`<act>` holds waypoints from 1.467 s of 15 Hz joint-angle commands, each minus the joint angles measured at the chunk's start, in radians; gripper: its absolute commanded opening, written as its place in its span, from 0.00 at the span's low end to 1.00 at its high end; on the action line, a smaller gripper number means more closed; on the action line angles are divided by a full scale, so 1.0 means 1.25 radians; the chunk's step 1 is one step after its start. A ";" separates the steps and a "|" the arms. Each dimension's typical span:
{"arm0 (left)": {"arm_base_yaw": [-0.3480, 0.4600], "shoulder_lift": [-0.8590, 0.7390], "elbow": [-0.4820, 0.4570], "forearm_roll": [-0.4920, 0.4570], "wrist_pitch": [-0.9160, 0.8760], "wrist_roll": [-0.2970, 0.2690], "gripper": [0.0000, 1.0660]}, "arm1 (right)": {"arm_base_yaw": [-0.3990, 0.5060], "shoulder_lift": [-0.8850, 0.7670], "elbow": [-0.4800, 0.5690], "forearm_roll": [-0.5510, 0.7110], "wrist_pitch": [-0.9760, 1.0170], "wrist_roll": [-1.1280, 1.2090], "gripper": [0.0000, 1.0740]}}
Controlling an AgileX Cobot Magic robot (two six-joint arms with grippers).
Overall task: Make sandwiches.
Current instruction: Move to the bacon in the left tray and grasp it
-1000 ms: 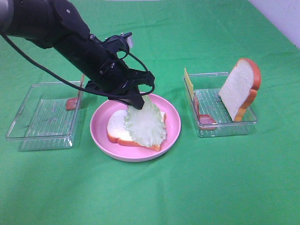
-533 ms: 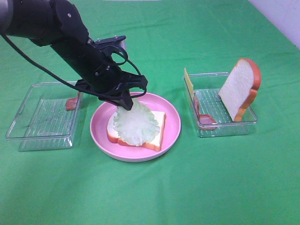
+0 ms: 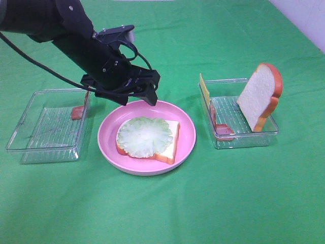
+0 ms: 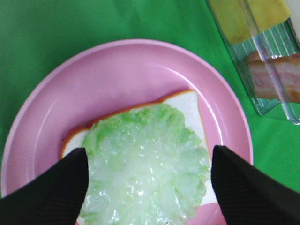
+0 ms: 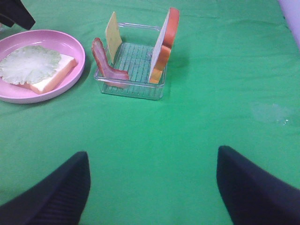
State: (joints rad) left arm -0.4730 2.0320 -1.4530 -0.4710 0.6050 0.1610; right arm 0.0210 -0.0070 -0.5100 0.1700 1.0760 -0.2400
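L gripper [image 4: 150, 154] hangs over the far-left part of the pink plate [image 3: 187, 133], jaws spread wide w/ nothing pinched; in its wrist view both black fingers [image 4: 47, 187] flank the lettuce leaf [image 3: 143, 137] from above, and contact can't be told. Sandwich so far = 2 layers at plate ctr: bread slice [image 3: 171, 133] lying flat, white w/ orange-brown crust, and the pale green lettuce leaf flat on top, covering most of it, so only the slice's right side + near crust edge show. Plate sits on green cloth [image 3: 228, 203] btwn two clear trays. Right tray [image 3: 246, 141] holds other parts: second bread slice [image 3: 259, 96] standing on edge, leaning twd the far-right corner; yellow cheese square [image 3: 204, 87] upright at the left wall, far end; bacon strip [image 3: 222, 130] propped along the same wall, nearer the front. Left tray [image 3: 45, 127] has a reddish bacon piece [image 3: 77, 112] at its far-right corner. R gripper [image 5: 152, 154] shows only in its own wrist view: jaws wide apart above the cloth, holding nothing, on the near-right side, well apart from right tray and plate
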 commanded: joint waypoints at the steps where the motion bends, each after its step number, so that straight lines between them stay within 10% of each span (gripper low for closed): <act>1: 0.001 -0.020 -0.050 0.052 0.057 -0.057 0.67 | -0.001 -0.010 0.002 0.000 -0.003 -0.004 0.66; 3: 0.001 -0.020 -0.162 0.212 0.207 -0.199 0.67 | -0.001 -0.010 0.002 0.000 -0.003 -0.004 0.66; 8: 0.031 -0.018 -0.282 0.360 0.371 -0.330 0.67 | -0.001 -0.010 0.002 0.000 -0.003 -0.004 0.66; 22: 0.116 0.142 -0.282 0.385 0.298 -0.343 0.67 | -0.001 -0.010 0.002 0.000 -0.003 -0.004 0.66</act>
State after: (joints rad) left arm -0.3270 2.2100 -1.8020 0.0050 0.9870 -0.2600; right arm 0.0210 -0.0070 -0.5100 0.1700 1.0760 -0.2400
